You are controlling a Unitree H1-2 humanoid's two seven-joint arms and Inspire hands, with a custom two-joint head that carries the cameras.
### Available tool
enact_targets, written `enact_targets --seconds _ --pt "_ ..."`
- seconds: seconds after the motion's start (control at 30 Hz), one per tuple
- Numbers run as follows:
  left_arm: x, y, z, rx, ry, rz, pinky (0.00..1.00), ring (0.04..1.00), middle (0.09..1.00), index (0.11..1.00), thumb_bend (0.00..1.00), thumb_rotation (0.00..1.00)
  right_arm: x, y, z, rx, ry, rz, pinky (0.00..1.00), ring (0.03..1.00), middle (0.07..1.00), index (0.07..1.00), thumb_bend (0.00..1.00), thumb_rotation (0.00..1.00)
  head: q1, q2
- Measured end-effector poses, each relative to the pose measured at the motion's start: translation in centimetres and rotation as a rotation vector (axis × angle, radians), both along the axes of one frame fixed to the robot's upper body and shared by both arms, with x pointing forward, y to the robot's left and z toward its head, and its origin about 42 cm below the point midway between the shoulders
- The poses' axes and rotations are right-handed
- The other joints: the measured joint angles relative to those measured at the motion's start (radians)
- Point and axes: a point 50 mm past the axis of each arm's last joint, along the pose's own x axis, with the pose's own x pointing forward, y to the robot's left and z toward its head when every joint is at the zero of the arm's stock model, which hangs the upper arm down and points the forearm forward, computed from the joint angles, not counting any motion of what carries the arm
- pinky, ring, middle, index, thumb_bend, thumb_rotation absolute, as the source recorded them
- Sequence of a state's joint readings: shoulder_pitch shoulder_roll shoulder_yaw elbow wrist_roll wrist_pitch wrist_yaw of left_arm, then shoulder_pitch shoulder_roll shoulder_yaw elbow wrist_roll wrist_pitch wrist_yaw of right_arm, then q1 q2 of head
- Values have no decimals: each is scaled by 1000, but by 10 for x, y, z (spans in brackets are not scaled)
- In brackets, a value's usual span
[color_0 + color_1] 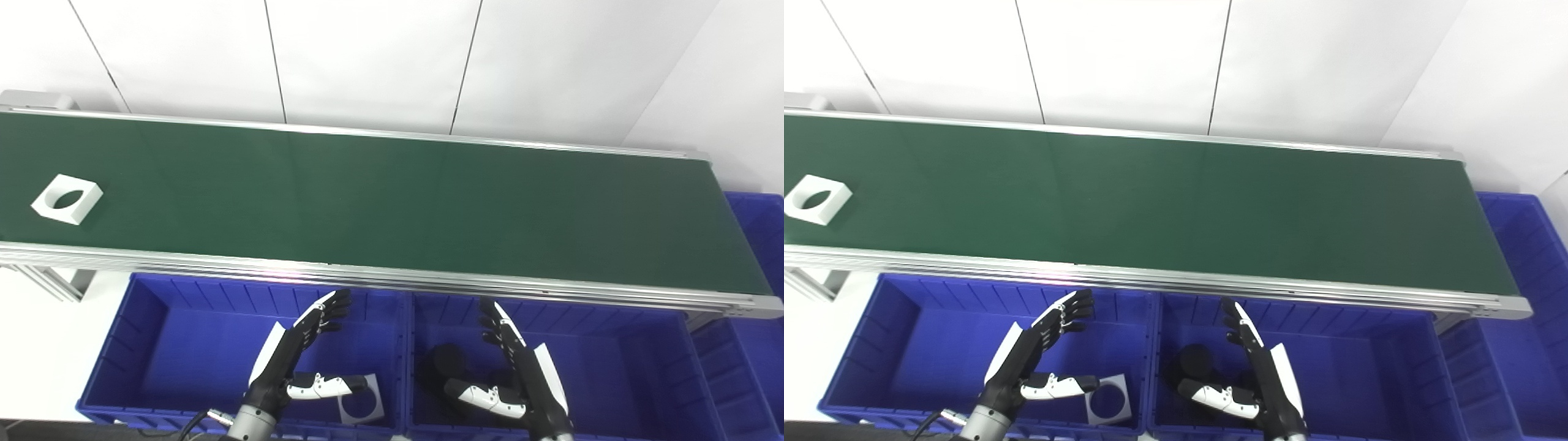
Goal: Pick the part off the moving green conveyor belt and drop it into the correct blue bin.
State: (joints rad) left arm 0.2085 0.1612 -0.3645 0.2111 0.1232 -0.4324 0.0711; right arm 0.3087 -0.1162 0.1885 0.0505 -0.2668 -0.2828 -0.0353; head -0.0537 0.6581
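- My left hand hangs open over the left bin, fingers spread and pointing up toward the belt, thumb stretched to the right; it holds nothing.
- My right hand mirrors it over the middle bin, open and empty, thumb reaching left.
- The part, a white square block with a round hole through it, lies flat on the belt at its far left end, well apart from both hands.
- It has no clear long axis; it sits turned so its corners point roughly along and across the belt, hole facing up.
- A like white block lies in the left bin just beside my left thumb.
- A dark round piece sits in the middle bin near my right thumb.
- A third bin stands at the belt's right end.
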Motion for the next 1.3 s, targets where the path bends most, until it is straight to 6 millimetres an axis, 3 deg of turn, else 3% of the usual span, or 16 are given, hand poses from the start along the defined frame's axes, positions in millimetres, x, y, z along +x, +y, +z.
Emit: enact_targets --seconds 0.93,1.07,1.1,1.17,1.3 --pt "0 -1 0 13 -8 -1 773 838 866 870 896 443 1 0 2 12 -7 -3 846 907 936 941 863 418 -2 3" --pt "0 -2 0 14 -9 -6 778 836 864 869 895 438 1 0 2 16 -6 -4 851 903 934 943 871 426 31 -2" --pt "1 -3 0 14 -10 -8 783 836 863 867 889 432 1 0 2 15 -6 -4 860 902 931 943 866 421 93 -12" --pt "2 -5 0 16 -14 -8 780 823 854 860 881 432 1 -1 2 12 -6 -3 882 906 931 945 857 420 94 -12" --pt "2 -11 -1 26 -19 -7 769 827 860 863 904 433 1 -8 1 14 -1 -3 900 924 935 952 832 362 228 -58"
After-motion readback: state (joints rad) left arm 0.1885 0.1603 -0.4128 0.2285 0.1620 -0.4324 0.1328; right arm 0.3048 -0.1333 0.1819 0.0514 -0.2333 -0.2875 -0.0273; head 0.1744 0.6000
